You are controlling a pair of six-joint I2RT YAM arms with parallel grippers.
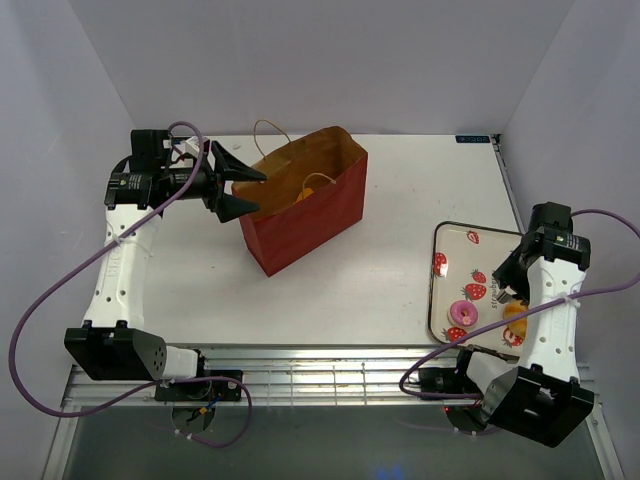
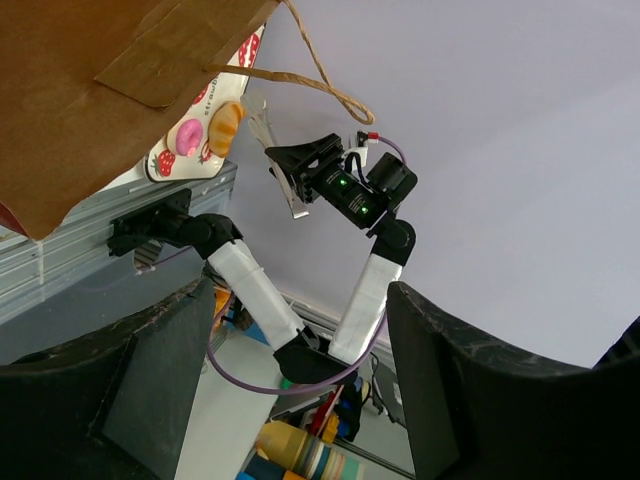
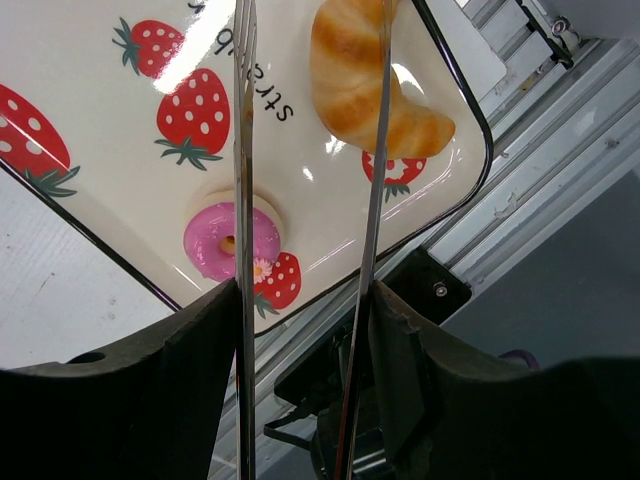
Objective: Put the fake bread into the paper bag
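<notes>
The red-brown paper bag [image 1: 310, 225] stands open at mid-table, and an orange croissant [image 1: 316, 186] shows inside it. My left gripper [image 1: 255, 188] is open, its fingertips at the bag's left rim; in the left wrist view [image 2: 300, 290] nothing lies between them and the bag [image 2: 80, 100] fills the upper left. My right gripper [image 3: 305, 295] is part open, holding the silver tongs [image 3: 243, 150], whose arms stand apart over the tray. A croissant [image 3: 350, 80] lies under the right tong arm, a pink doughnut [image 3: 215, 245] under the left. The doughnut [image 1: 462, 313] also shows from above.
The strawberry-print tray [image 1: 450, 240] lies at the right, near the table's front edge, partly under the right arm [image 1: 550, 290]. A slatted metal rail [image 1: 330, 375] runs along the front. Walls enclose the table on three sides.
</notes>
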